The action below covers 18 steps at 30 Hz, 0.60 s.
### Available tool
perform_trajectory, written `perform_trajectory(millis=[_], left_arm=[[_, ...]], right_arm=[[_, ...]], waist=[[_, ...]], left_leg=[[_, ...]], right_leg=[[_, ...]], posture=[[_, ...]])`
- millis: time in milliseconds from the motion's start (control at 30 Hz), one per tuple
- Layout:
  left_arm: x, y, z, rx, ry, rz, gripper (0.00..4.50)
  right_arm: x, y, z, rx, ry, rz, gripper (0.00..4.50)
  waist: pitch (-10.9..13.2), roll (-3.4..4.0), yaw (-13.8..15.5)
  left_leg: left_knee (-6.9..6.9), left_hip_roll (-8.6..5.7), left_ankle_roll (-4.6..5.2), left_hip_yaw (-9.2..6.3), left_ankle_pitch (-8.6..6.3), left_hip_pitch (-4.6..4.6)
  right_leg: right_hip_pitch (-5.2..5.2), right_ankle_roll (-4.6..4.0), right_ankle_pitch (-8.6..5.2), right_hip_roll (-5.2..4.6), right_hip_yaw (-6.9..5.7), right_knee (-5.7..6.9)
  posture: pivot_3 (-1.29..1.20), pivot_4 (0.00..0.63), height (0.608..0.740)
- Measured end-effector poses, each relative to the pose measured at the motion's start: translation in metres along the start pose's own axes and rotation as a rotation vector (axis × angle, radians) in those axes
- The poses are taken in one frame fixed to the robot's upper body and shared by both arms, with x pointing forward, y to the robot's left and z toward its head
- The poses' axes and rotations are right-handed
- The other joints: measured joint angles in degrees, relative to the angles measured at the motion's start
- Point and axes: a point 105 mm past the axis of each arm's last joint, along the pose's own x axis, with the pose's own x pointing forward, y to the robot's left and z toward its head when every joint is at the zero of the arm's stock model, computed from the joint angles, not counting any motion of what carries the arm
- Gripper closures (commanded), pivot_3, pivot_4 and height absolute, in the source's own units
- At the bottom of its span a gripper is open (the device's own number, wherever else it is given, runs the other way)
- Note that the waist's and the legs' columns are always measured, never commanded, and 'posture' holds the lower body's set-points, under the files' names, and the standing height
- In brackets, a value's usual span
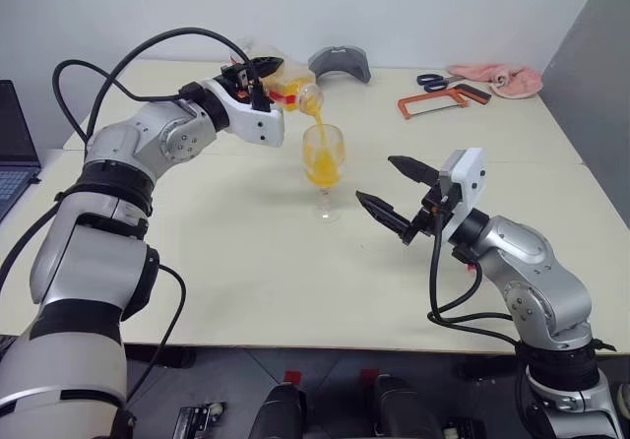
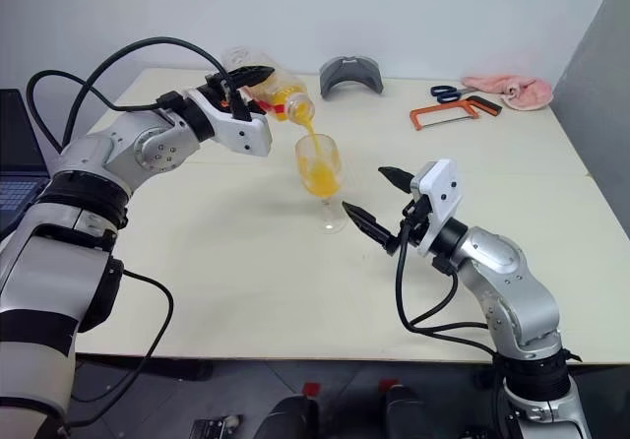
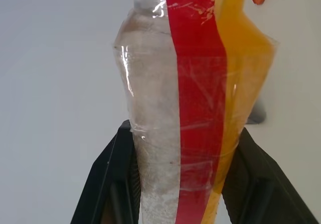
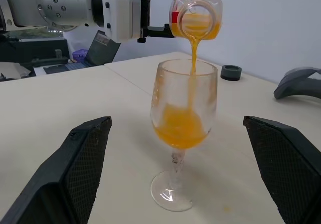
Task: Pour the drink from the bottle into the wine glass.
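Two black fingers of the left gripper (image 3: pixel 180 184) pinch the light, crushable clear plastic bottle (image 2: pixel 266 87) at 11 o'clock above the fragile, tip-prone stemmed wine glass (image 1: pixel 324 168), pouring orange drink (image 4: pixel 180 126); the right gripper (image 1: pixel 399 191) waits spread at 3 o'clock.

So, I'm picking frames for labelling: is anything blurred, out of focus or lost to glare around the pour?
Left wrist view: the bottle sits very close yet stays legible, with soft sheen on its plastic. Right wrist view: the wine glass and the drink are sharp, the background softer. Head views: evenly lit, faint shadows, no glare.
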Motion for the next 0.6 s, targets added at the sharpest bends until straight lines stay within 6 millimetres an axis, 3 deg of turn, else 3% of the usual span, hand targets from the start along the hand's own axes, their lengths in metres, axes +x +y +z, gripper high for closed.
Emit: perform_trajectory(millis=[600], left_arm=[[0.0008, 0.0025, -0.0003, 0.027, -0.004, 0.000, 2.81]], right_arm=[[0.0015, 0.0002, 0.0000, 0.009, -0.010, -0.003, 0.00]], waist=[[0.00, 0.00, -0.01]], left_leg=[[0.01, 0.00, 0.00, 0.00, 0.00, 0.00]], right_leg=[[0.00, 0.00, 0.00, 0.00, 0.00, 0.01]], posture=[[0.00, 0.150, 0.740]])
